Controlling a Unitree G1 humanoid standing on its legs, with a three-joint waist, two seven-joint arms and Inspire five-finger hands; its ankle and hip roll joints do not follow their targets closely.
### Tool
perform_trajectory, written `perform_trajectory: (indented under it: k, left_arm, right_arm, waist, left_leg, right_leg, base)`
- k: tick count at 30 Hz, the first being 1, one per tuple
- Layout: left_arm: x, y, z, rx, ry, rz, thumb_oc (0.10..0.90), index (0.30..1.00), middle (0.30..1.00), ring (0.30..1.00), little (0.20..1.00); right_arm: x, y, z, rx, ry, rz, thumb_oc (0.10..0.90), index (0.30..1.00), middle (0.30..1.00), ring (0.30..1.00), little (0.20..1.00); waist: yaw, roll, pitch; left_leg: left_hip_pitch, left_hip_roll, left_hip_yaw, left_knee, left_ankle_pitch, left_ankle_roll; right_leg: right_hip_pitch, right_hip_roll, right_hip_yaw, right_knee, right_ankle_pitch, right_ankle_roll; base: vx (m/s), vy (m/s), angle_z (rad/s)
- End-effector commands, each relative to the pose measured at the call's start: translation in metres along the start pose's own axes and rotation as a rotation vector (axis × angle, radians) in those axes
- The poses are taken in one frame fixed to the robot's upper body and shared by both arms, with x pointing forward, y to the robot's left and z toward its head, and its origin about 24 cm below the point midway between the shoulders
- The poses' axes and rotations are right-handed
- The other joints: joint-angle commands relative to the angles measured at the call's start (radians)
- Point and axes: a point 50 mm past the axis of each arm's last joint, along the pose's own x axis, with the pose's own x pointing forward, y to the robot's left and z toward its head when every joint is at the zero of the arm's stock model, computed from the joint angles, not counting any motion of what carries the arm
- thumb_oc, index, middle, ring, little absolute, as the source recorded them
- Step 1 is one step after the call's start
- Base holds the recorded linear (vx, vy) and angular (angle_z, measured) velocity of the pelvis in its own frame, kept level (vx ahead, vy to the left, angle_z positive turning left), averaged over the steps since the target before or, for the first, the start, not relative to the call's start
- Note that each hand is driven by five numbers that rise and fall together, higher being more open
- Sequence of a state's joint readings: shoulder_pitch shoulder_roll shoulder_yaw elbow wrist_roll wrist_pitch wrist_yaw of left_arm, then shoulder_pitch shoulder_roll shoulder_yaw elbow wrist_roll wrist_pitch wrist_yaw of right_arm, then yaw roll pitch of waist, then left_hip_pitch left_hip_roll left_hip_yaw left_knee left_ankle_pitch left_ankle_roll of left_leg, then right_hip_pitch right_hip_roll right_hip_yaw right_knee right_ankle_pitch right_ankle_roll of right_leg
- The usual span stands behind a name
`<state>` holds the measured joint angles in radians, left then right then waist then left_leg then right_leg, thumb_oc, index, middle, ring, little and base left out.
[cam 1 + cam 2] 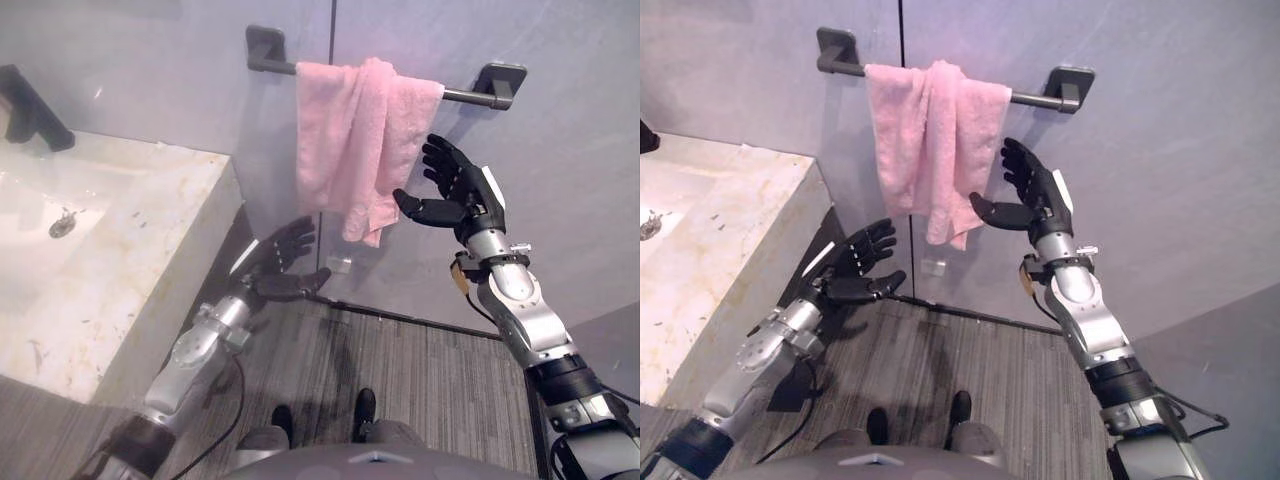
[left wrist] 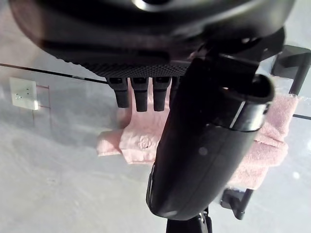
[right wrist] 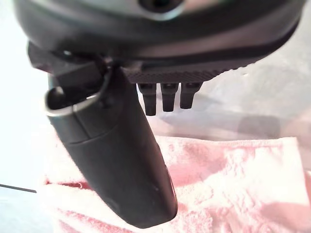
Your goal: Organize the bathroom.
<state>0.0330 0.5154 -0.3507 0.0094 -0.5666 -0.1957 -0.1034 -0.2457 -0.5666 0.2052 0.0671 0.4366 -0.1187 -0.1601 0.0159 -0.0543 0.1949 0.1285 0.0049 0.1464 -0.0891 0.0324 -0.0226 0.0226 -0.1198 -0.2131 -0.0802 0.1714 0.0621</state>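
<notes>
A pink towel (image 1: 355,140) hangs bunched over a dark wall rail (image 1: 470,96), draped unevenly with a corner low at its right side. My right hand (image 1: 452,190) is open just right of the towel's lower edge, thumb toward the cloth and close to it, holding nothing; its wrist view looks onto the pink towel (image 3: 233,184). My left hand (image 1: 283,262) is open lower down, below and left of the towel, apart from it. Past its fingers the towel (image 2: 141,141) and rail bracket show.
A white stone sink counter (image 1: 120,250) with a dark tap (image 1: 30,110) fills the left. The grey wall carries a small white outlet (image 1: 338,264) below the towel. Dark wood-look floor (image 1: 430,380) lies beneath.
</notes>
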Motion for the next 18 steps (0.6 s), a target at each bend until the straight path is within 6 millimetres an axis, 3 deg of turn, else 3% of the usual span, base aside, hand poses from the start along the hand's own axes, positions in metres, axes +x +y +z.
perform_trajectory:
  k: [1, 2, 3, 5, 6, 7, 8, 11, 13, 14, 18]
  left_arm:
    - [0.01, -0.011, 0.054, 0.087, -0.312, -0.011, 0.8, 0.9, 0.9, 0.9, 0.9]
    - [0.01, -0.011, 0.055, 0.093, -0.317, -0.005, 0.8, 0.9, 0.9, 0.9, 0.9]
    - [0.009, -0.01, 0.056, 0.102, -0.327, 0.007, 0.8, 0.9, 0.9, 0.9, 0.9]
    - [0.009, -0.008, 0.059, 0.106, -0.339, 0.022, 0.8, 0.9, 0.9, 0.9, 0.9]
    - [0.009, -0.007, 0.063, 0.123, -0.358, 0.04, 0.8, 0.9, 0.9, 0.9, 0.9]
    - [0.008, -0.006, 0.064, 0.125, -0.363, 0.048, 0.8, 0.9, 0.9, 0.9, 0.9]
    - [0.008, -0.005, 0.065, 0.126, -0.366, 0.054, 0.8, 0.9, 0.9, 0.9, 0.9]
    - [0.007, -0.002, 0.067, 0.135, -0.376, 0.077, 0.8, 0.9, 0.9, 0.9, 0.9]
    - [0.007, 0.001, 0.066, 0.148, -0.375, 0.117, 0.8, 0.9, 0.9, 0.9, 0.9]
    - [0.007, 0.002, 0.066, 0.15, -0.377, 0.12, 0.8, 0.9, 0.9, 0.9, 0.9]
    - [0.005, 0.006, 0.069, 0.162, -0.395, 0.166, 0.8, 0.9, 0.9, 0.9, 0.9]
  right_arm:
    - [0.02, -0.011, 0.061, 0.039, -0.363, -0.075, 0.541, 0.512, 0.512, 0.512, 0.512]
    - [0.02, -0.012, 0.061, 0.042, -0.364, -0.077, 0.51, 0.465, 0.465, 0.465, 0.465]
    - [0.022, -0.012, 0.061, 0.054, -0.364, -0.079, 0.445, 0.368, 0.368, 0.368, 0.368]
    - [0.023, -0.013, 0.059, 0.073, -0.359, -0.085, 0.4, 0.3, 0.3, 0.3, 0.3]
    - [0.023, -0.013, 0.058, 0.084, -0.355, -0.085, 0.449, 0.373, 0.373, 0.373, 0.373]
    - [0.024, -0.014, 0.057, 0.092, -0.35, -0.087, 0.455, 0.382, 0.382, 0.382, 0.382]
    - [0.024, -0.014, 0.056, 0.091, -0.347, -0.09, 0.43, 0.345, 0.345, 0.345, 0.345]
    - [0.024, -0.017, 0.055, 0.093, -0.344, -0.093, 0.485, 0.427, 0.427, 0.427, 0.427]
    - [0.024, -0.021, 0.051, 0.09, -0.332, -0.115, 0.45, 0.375, 0.375, 0.375, 0.375]
    - [0.024, -0.021, 0.051, 0.089, -0.332, -0.116, 0.4, 0.3, 0.3, 0.3, 0.3]
    - [0.022, -0.026, 0.05, 0.086, -0.331, -0.142, 0.4, 0.3, 0.3, 0.3, 0.3]
  waist:
    - [0.02, 0.026, -0.065]
    - [0.022, 0.025, -0.065]
    - [0.026, 0.024, -0.065]
    - [0.034, 0.021, -0.064]
    - [0.039, 0.019, -0.063]
    - [0.042, 0.018, -0.062]
    - [0.044, 0.017, -0.063]
    - [0.049, 0.014, -0.063]
    - [0.054, 0.008, -0.063]
    - [0.054, 0.008, -0.063]
    - [0.055, 0.005, -0.063]
  left_leg:
    - [-0.027, -0.016, -0.007, 0.009, -0.083, 0.034]
    - [-0.027, -0.017, -0.006, 0.01, -0.084, 0.035]
    - [-0.027, -0.018, -0.004, 0.013, -0.086, 0.036]
    - [-0.028, -0.021, -0.004, 0.018, -0.09, 0.039]
    - [-0.03, -0.023, -0.002, 0.024, -0.095, 0.041]
    - [-0.031, -0.025, -0.002, 0.028, -0.098, 0.042]
    - [-0.032, -0.025, -0.002, 0.03, -0.099, 0.043]
    - [-0.033, -0.027, -0.002, 0.032, -0.103, 0.046]
    - [-0.029, -0.029, -0.003, 0.031, -0.107, 0.048]
    - [-0.028, -0.029, -0.003, 0.03, -0.107, 0.048]
    - [-0.024, -0.03, -0.004, 0.03, -0.112, 0.05]
  right_leg:
    - [0.023, -0.068, 0.006, 0.071, -0.102, 0.131]
    - [0.023, -0.069, 0.006, 0.071, -0.101, 0.131]
    - [0.022, -0.072, 0.004, 0.072, -0.098, 0.131]
    - [0.021, -0.076, 0.0, 0.073, -0.094, 0.13]
    - [0.019, -0.081, -0.005, 0.074, -0.089, 0.13]
    - [0.018, -0.082, -0.008, 0.075, -0.088, 0.13]
    - [0.018, -0.083, -0.009, 0.076, -0.087, 0.13]
    - [0.016, -0.085, -0.012, 0.078, -0.084, 0.13]
    - [0.014, -0.087, -0.017, 0.08, -0.08, 0.131]
    - [0.014, -0.087, -0.017, 0.08, -0.08, 0.131]
    - [0.011, -0.087, -0.016, 0.082, -0.078, 0.132]
  base:
    - [0.05, 0.056, -0.06]
    - [0.04, 0.044, -0.08]
    - [0.02, 0.018, -0.08]
    - [0.0, 0.0, 0.0]
    - [0.04, 0.036, 0.01]
    - [0.0, 0.0, 0.0]
    - [0.0, 0.0, 0.0]
    - [0.0, 0.0, 0.0]
    - [0.04, 0.007, 0.0]
    - [0.03, 0.012, 0.0]
    - [0.0, 0.0, 0.0]
